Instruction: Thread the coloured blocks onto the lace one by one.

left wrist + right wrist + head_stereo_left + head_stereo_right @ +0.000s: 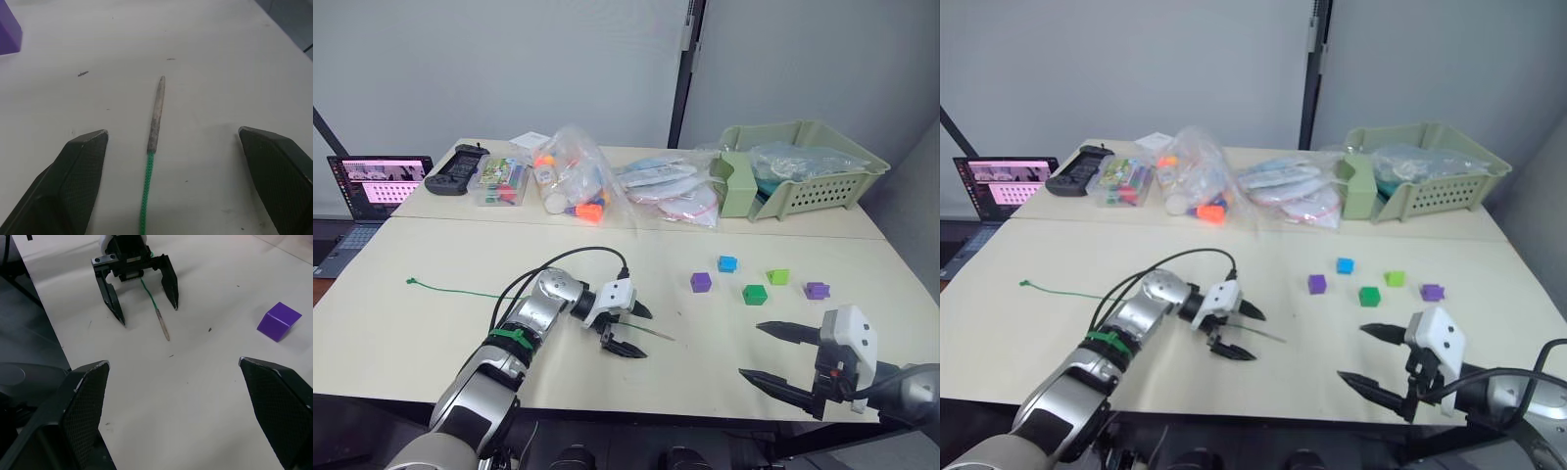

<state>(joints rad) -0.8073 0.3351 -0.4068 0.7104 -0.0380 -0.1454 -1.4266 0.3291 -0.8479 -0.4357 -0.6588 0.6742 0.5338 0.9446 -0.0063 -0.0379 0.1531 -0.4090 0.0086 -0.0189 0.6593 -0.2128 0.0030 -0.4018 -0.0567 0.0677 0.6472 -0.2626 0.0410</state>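
The lace (460, 291) lies on the table, a thin green cord with its knot at the far left and its stiff pale tip (156, 115) flat between the fingers of my left gripper (647, 334). That gripper is open and low over the table, holding nothing. To the right lie the coloured blocks: a purple one (701, 282), a blue one (727, 263), a dark green one (754, 294), a lime one (777, 277) and another purple one (817, 290). My right gripper (751, 350) hovers open and empty near the front edge, below the blocks, facing the left gripper (148, 316).
Along the back stand a pale green basket (803, 166), clear plastic bags with orange pieces (578, 186), a box of coloured items (499, 181) and a black controller (455, 168). A laptop (377, 186) sits off the table's left. A black cable (578, 257) loops over my left wrist.
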